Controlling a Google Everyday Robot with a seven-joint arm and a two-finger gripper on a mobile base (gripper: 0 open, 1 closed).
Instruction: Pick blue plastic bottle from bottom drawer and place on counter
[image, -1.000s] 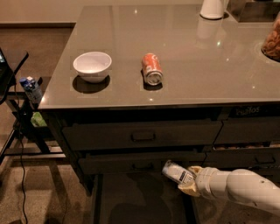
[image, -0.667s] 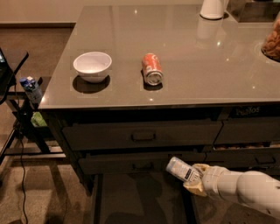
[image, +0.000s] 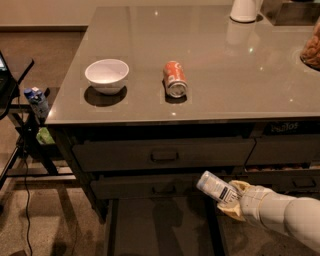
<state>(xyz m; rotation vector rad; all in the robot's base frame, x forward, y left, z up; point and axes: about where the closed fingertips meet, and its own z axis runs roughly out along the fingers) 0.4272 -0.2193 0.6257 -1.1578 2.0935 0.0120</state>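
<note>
I judge I'm partway through the carry: the pick is done and the placing is not. The blue plastic bottle (image: 214, 185) is in the air, clear of the bottom drawer (image: 160, 225). That drawer stands open with its dark floor bare, just left of and below the bottle.

The gripper (image: 231, 199) comes in from the near right, low in front of the cabinet, and is clamped on the bottle. One finger lies over the upper side of the label end and the other under it. The bottle's cap end sits between the jaws. The rest sticks out up and to the left, tilted, with the base end leading. It is dim down there, so I think the hold is around the upper body, but I can't tell how deep it sits.

The bottle is at about the height of the middle drawer front, below the edge of the counter (image: 210, 45). The next move calls for a rise past that edge before any travel inward, since the base end would meet the overhang first. After that I need a bare patch to set it on. The near right of the top looks open, right of the orange can (image: 175, 79) lying on its side and well away from the white bowl (image: 106, 75).
</note>
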